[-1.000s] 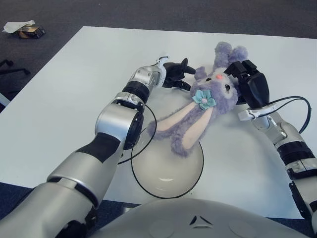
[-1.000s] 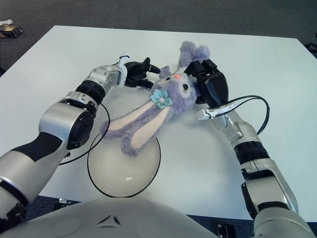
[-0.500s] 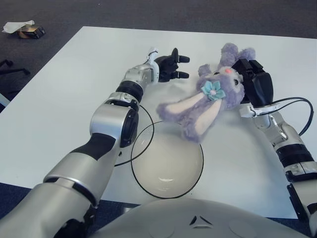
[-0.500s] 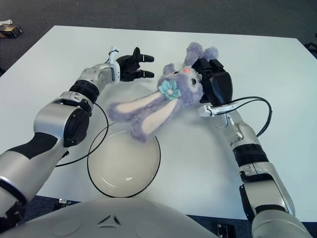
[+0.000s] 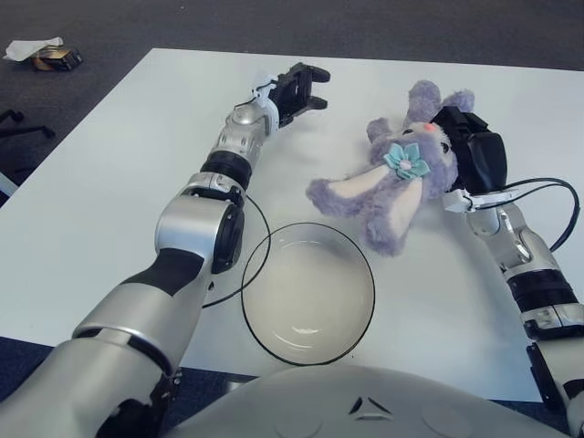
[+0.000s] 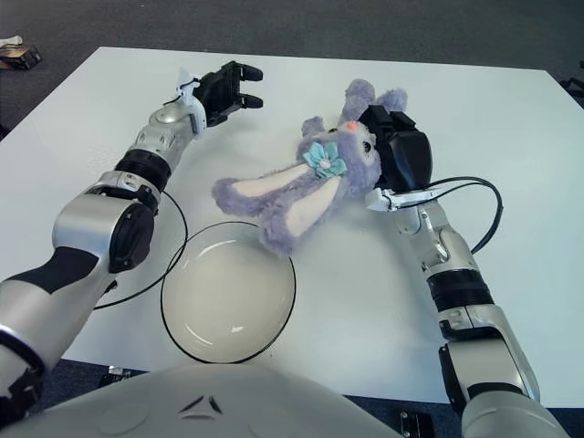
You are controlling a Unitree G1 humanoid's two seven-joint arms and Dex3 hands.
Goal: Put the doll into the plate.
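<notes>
**Left hand released; doll now carried by right hand alone**

Status: One second ago both hands flanked the doll (image 5: pixel 392 187), and its ears hung over the plate (image 5: pixel 308 351). Since then the left hand (image 5: pixel 294 87) has withdrawn up and away from the doll. It now shows well apart from it, fingers loosely curled around nothing.

Right hand (image 5: pixel 474 157): its fingers are closed around the doll's head. The long ears trail from this hand toward the plate.

Doll position: it has shifted toward the right hand's side. The ear tips now lie just beside the plate's far rim, not over the bowl.

Implication: the doll is not yet in the plate. In judgement, the right hand must bring it back toward the robot, over the plate, before letting go.
</notes>
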